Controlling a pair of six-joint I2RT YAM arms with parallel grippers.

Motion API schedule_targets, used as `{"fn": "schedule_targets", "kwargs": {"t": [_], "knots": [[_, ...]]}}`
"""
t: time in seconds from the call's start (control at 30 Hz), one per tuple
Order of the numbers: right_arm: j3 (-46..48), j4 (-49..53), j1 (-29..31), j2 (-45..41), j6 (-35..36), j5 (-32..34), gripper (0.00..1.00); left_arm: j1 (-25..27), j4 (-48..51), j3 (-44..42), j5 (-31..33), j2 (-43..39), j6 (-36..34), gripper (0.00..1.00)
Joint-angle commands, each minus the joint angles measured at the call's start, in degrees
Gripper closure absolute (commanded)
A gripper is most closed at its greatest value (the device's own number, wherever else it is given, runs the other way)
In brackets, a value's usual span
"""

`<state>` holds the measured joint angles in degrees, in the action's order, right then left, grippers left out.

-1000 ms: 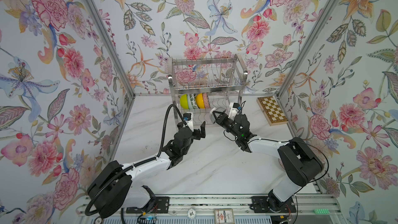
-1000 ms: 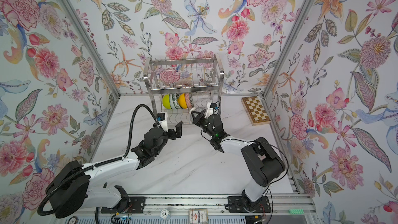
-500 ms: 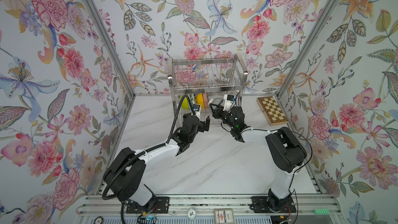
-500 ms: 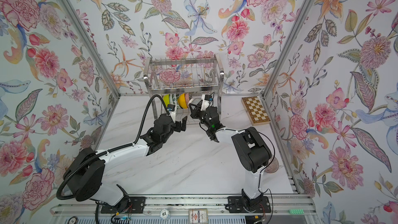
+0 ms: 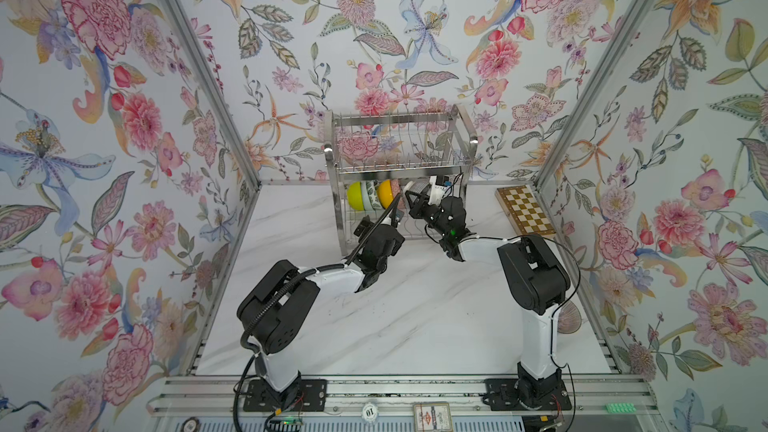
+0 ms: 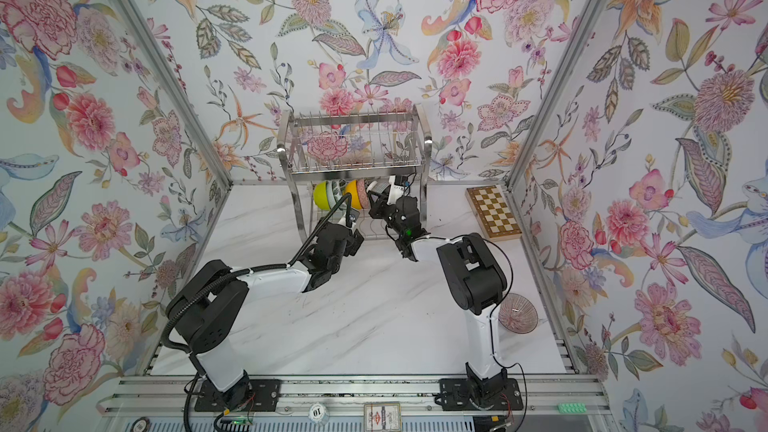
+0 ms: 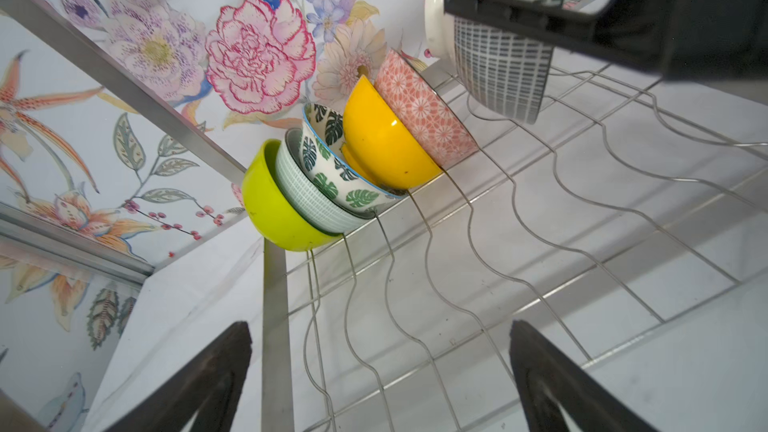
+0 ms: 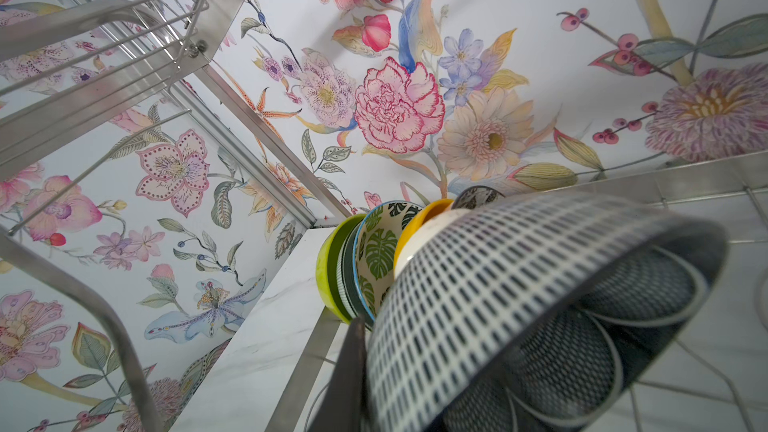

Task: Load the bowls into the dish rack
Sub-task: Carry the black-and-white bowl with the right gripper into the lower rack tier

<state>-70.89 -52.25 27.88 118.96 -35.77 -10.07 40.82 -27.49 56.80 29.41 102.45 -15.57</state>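
A black-and-white bowl [image 8: 519, 284] is gripped at its rim by the right pincer [image 5: 417, 203] and held tilted inside the lower tier of the dish rack [image 5: 399, 168], just beside the pink bowl [image 7: 424, 114] ending the row. It is best lowered on edge into the next free slot before being let go, so the row is not knocked. The left pincer [image 7: 382, 376] is spread wide in front of the rack. A lined bowl [image 6: 517, 312] is seen on the bench [image 5: 415, 317], well apart from the rack.
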Motion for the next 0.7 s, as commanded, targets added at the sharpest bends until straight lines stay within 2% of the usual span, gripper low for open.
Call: {"fn": "schedule_targets", "kwargs": {"t": [0.0,0.3,0.67], "knots": [[-3.5,-5.3,-0.3,1.9,1.5,0.8,1.00,-0.3,-5.1,2.7,4.3,0.2,-5.6,0.01],[-9.7,-4.0,-0.8,6.6,0.8,2.4,1.00,1.7,-8.8,-0.4,3.4,-1.8,-7.8,0.01],[-17.7,-0.9,-2.5,12.2,-2.2,0.5,1.00,3.9,-10.8,-1.3,4.4,-0.8,-9.4,0.01]]}}
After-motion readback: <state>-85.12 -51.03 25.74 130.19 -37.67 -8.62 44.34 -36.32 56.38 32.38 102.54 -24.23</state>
